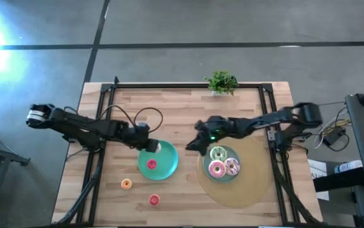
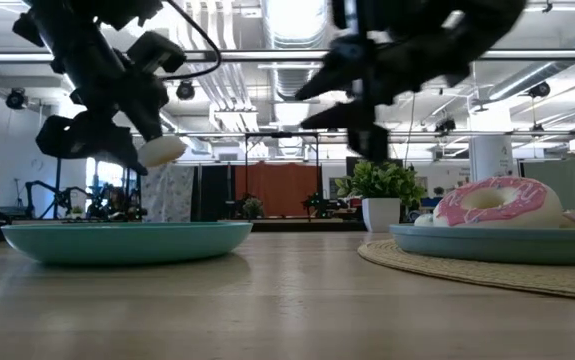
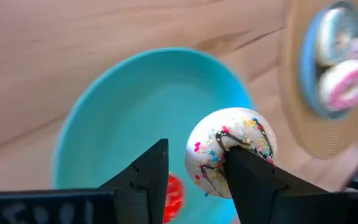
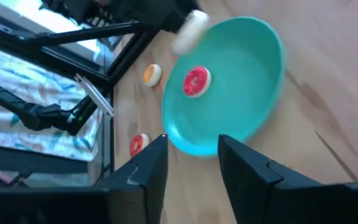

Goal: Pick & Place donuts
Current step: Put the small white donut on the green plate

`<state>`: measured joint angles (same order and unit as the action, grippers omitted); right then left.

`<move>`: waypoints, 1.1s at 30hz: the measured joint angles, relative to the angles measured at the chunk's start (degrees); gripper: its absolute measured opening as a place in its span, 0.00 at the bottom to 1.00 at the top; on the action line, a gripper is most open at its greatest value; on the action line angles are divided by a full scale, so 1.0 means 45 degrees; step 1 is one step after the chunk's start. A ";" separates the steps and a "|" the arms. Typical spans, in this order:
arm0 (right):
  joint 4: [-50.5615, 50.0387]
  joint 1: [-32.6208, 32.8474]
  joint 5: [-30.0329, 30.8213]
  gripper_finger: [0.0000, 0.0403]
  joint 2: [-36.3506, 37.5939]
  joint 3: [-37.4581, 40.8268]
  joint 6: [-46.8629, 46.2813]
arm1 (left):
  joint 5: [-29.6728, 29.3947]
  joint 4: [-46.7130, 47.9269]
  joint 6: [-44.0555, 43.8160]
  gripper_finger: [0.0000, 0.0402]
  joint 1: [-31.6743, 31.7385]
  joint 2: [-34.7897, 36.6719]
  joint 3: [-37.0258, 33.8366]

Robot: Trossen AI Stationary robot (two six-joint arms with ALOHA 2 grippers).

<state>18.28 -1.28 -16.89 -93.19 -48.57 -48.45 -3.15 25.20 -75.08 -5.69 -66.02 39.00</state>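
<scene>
Donut held over the left plate

Donut with white icing and sprinkles sits pinched in my left hand, one finger through its hole, raised above the far rim of the left teal plate. On that plate lies a small red donut. Two more tiny ones rest on the bare desk near the front: an orange donut to the left and another red donut just right of it.

My right hand hangs above the desk between the two plates, its fingers narrowly apart and holding nothing. Right of it, the right teal plate sits on a round woven mat and carries a green-iced donut, a pink-iced donut and a white-purple donut, all touching. A small potted plant stands at the far edge.
</scene>
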 joint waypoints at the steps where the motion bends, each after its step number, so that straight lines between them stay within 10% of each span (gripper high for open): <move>1: 0.0003 -0.0019 -0.0185 0.30 -0.0490 -0.0527 0.0129 | 0.0008 0.0221 0.0015 0.31 -0.0005 -0.0023 -0.0008; 13: -0.1147 -0.0180 -0.2000 0.03 -0.4897 -0.5764 0.0960 | 0.0057 -0.0743 0.0830 0.31 -0.0015 -0.0015 -0.0819; 33: -0.1372 -0.0199 -0.1588 0.02 -0.6957 -0.7890 0.2108 | 0.0601 -0.2830 0.1221 0.31 -0.0118 -0.0034 -0.1912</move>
<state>12.10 -2.17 -24.03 -124.49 -84.07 -38.97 -0.45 12.46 -69.59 -6.22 -66.17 30.39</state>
